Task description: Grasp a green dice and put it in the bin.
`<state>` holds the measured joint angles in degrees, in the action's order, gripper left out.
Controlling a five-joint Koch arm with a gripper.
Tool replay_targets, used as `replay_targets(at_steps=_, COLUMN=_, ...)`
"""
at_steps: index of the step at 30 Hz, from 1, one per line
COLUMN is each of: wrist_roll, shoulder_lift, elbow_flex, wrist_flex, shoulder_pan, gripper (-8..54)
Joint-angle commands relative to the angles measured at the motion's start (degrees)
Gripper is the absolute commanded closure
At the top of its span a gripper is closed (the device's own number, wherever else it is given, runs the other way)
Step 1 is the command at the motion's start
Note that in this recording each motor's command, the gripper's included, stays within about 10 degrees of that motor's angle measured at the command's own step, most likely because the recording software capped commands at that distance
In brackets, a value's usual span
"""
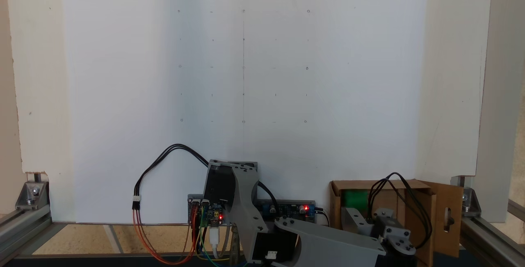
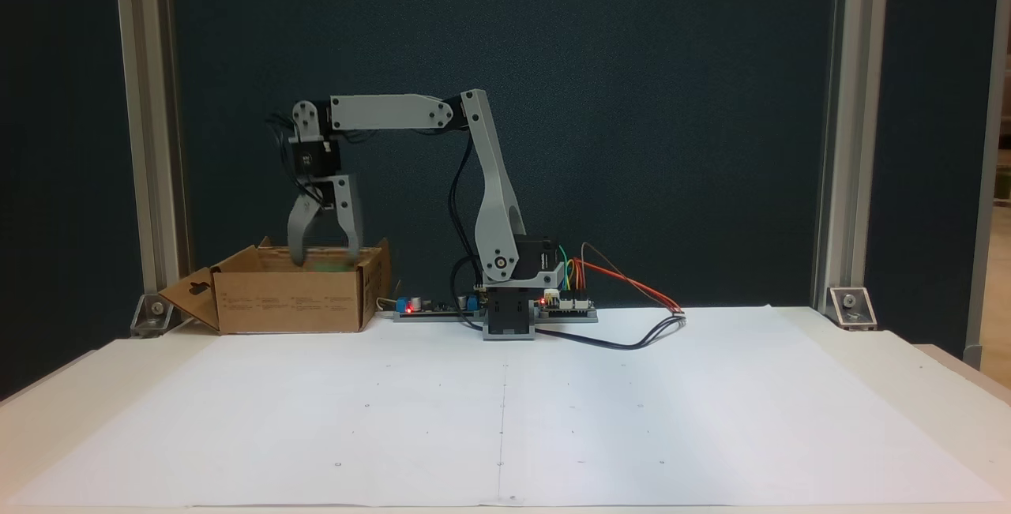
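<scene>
From the front, the nearest thing is the big white paper sheet [image 2: 505, 411] spread over the worktop [image 2: 908, 372], marked with a faint grid of small dots. Behind it stands the arm's base [image 2: 509, 317] with its lit circuit boards and a loop of black and coloured wires [image 2: 632, 324] running off to the right of that fixed view. The arm [image 2: 482, 182] rises from there and reaches across to the left, its pincer [image 2: 324, 261] hanging straight down into the open top of the bin [image 2: 292, 301], jaws spread apart with nothing clamped between them. A patch of green shows inside the bin in both fixed views, most likely the green dice [image 1: 356, 199] up near the rim, though its shape is too blurred to make out. Beyond is a dark backdrop [image 2: 671, 103].
</scene>
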<state>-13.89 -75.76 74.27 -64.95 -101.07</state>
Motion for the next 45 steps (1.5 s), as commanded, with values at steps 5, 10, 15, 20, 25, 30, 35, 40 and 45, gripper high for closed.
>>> replay_targets(at_steps=5, wrist_roll=3.16, shoulder_lift=-2.37, elbow_flex=-1.58, wrist_flex=16.00, shoulder_pan=1.49, gripper=0.4)
replay_targets(at_steps=10, wrist_roll=17.12, shoulder_lift=-12.30, elbow_flex=-1.58, wrist_flex=31.62, shoulder_pan=12.13, gripper=1.5)
replay_targets(at_steps=15, wrist_roll=19.86, shoulder_lift=-21.18, elbow_flex=-1.58, wrist_flex=38.67, shoulder_pan=31.80, gripper=1.5)
replay_targets(at_steps=20, wrist_roll=19.86, shoulder_lift=-27.95, elbow_flex=3.52, wrist_flex=38.67, shoulder_pan=52.54, gripper=1.5)
replay_targets(at_steps=25, wrist_roll=19.95, shoulder_lift=-31.82, elbow_flex=12.57, wrist_flex=39.55, shoulder_pan=73.28, gripper=1.2)
replay_targets(at_steps=30, wrist_roll=19.86, shoulder_lift=-38.94, elbow_flex=30.59, wrist_flex=51.57, shoulder_pan=93.67, gripper=1.5)
replay_targets(at_steps=35, wrist_roll=19.69, shoulder_lift=-47.02, elbow_flex=52.29, wrist_flex=65.02, shoulder_pan=103.45, gripper=1.4)
replay_targets(at_steps=40, wrist_roll=19.60, shoulder_lift=-52.03, elbow_flex=68.03, wrist_flex=77.68, shoulder_pan=102.48, gripper=1.5)
replay_targets(at_steps=45, wrist_roll=19.51, shoulder_lift=-58.10, elbow_flex=80.16, wrist_flex=90.51, shoulder_pan=101.60, gripper=1.8)
